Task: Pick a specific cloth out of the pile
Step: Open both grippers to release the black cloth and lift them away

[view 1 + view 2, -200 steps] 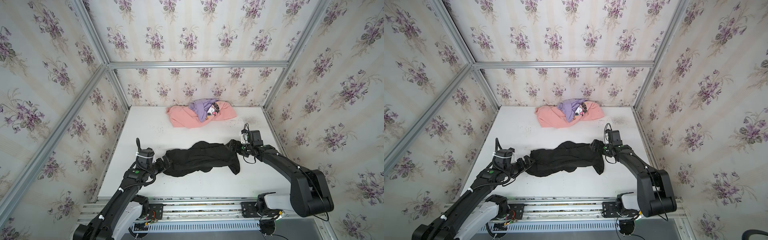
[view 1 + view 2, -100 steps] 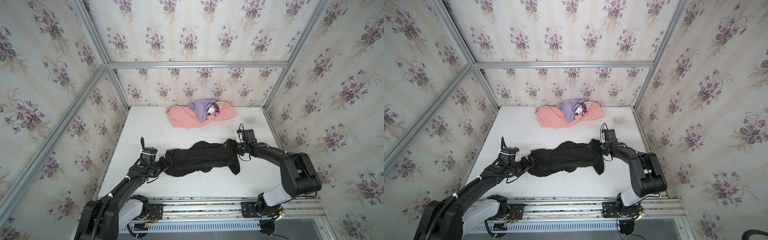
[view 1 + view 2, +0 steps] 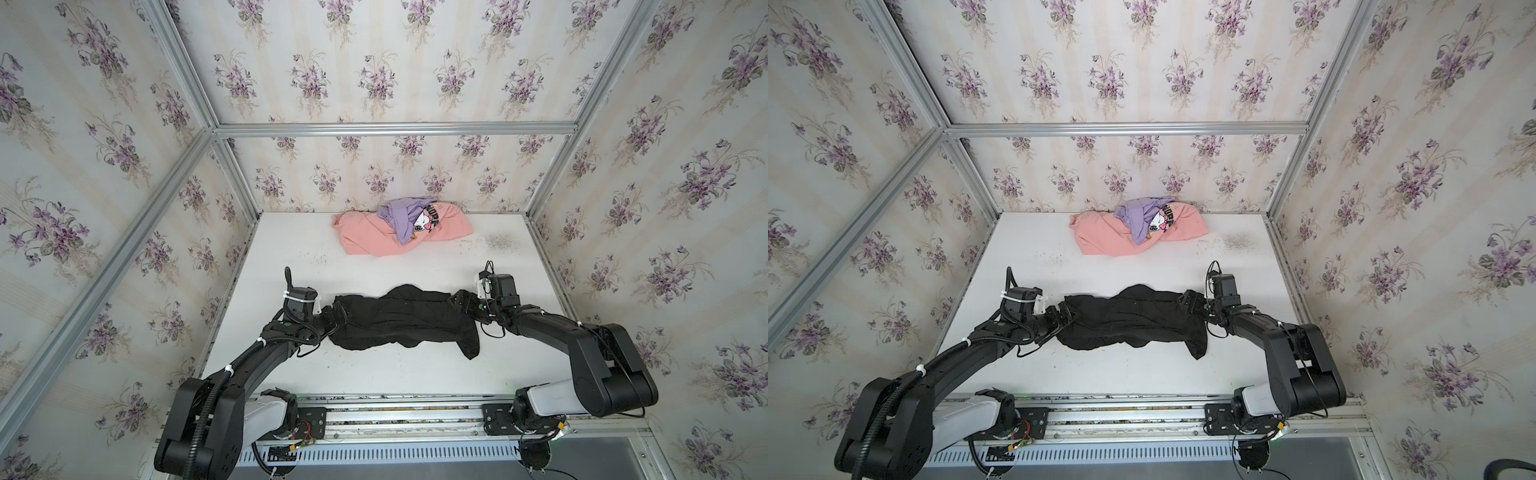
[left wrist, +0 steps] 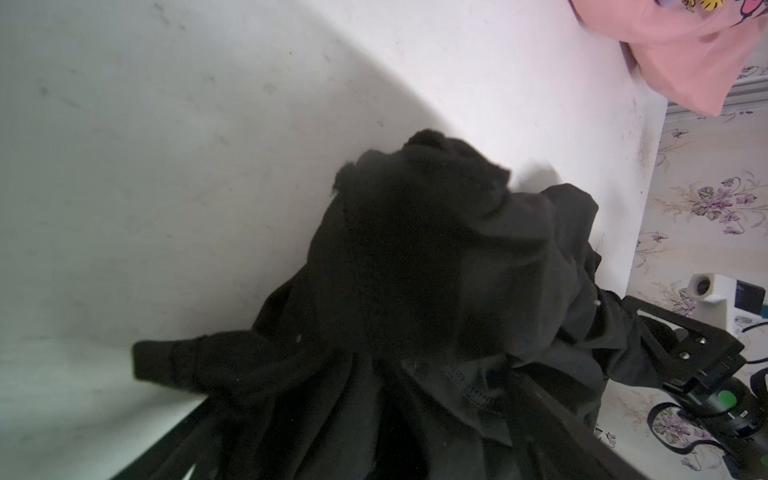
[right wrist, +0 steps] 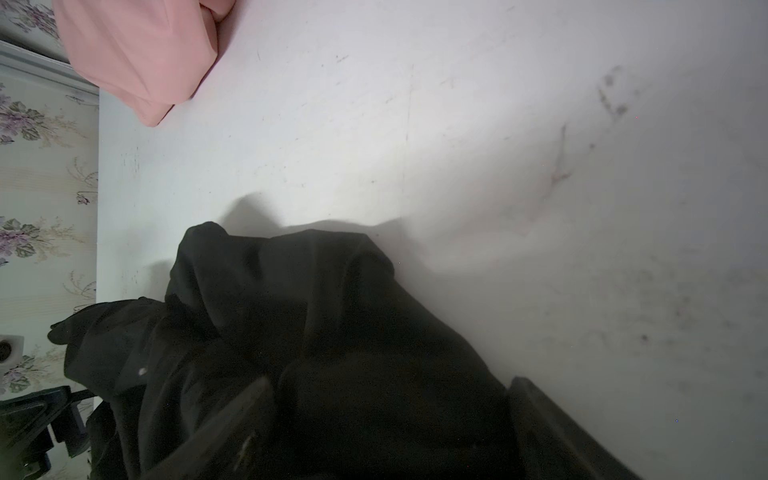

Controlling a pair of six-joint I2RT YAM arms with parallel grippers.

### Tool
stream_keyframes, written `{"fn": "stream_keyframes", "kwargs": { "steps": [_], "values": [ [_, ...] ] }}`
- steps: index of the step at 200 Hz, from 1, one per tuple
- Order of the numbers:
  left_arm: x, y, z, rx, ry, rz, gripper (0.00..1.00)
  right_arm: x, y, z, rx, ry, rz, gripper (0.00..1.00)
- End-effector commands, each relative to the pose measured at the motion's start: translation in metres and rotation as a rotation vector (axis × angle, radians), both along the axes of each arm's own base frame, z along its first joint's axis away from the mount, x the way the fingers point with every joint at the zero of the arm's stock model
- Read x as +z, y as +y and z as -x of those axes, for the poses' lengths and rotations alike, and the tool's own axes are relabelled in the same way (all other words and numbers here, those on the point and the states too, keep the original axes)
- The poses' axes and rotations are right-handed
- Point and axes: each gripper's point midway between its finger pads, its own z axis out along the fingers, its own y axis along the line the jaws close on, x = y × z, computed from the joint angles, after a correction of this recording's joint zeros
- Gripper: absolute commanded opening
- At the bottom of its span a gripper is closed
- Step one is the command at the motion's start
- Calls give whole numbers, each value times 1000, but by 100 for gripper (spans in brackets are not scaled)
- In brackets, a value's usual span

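Note:
The black cloth (image 3: 407, 320) (image 3: 1133, 320) lies stretched crosswise on the white table, apart from the pile at the back. My left gripper (image 3: 338, 318) (image 3: 1065, 318) is at its left end and my right gripper (image 3: 457, 301) (image 3: 1187, 301) at its right end. In the left wrist view the cloth (image 4: 415, 270) bunches between the wide-apart jaws of the left gripper (image 4: 374, 415). In the right wrist view the right gripper (image 5: 390, 386) is open too, with the cloth (image 5: 311, 311) lying between its fingers (image 5: 253, 411). The pile is a pink sweatshirt (image 3: 374, 243) with a lilac garment (image 3: 399, 216) on it.
Papered walls with metal framing close in the table (image 3: 291, 257) on three sides. A metal rail (image 3: 395, 415) carrying both arm bases runs along the front edge. Dark specks mark the back right of the table (image 3: 498, 241).
Both arms have moved at the elbows, while the grippers stay at the cloth's ends. The black cloth keeps its shape, but its right end has shifted a little toward the front.

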Motion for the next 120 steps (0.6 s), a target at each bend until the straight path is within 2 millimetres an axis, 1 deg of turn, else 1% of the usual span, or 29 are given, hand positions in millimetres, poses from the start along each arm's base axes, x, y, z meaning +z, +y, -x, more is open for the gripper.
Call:
{"fn": "stream_keyframes", "kwargs": {
  "steps": [1,35,65,88,120],
  "values": [
    [7,-3,-8,-15,-41,5,98,-15,-3,27,-33,114,-10,90],
    [7,-1,-9,-13,-47,-3,98,-9,-7,41,-54,109,-11,90],
    [8,2,-7,-6,-59,-11,98,7,-14,40,-65,68,31,92],
    [14,7,-6,0,-80,-36,98,26,-22,33,-72,24,83,95],
    [36,21,-8,14,-146,-124,99,64,-30,20,-83,-76,138,99]
  ]
}}
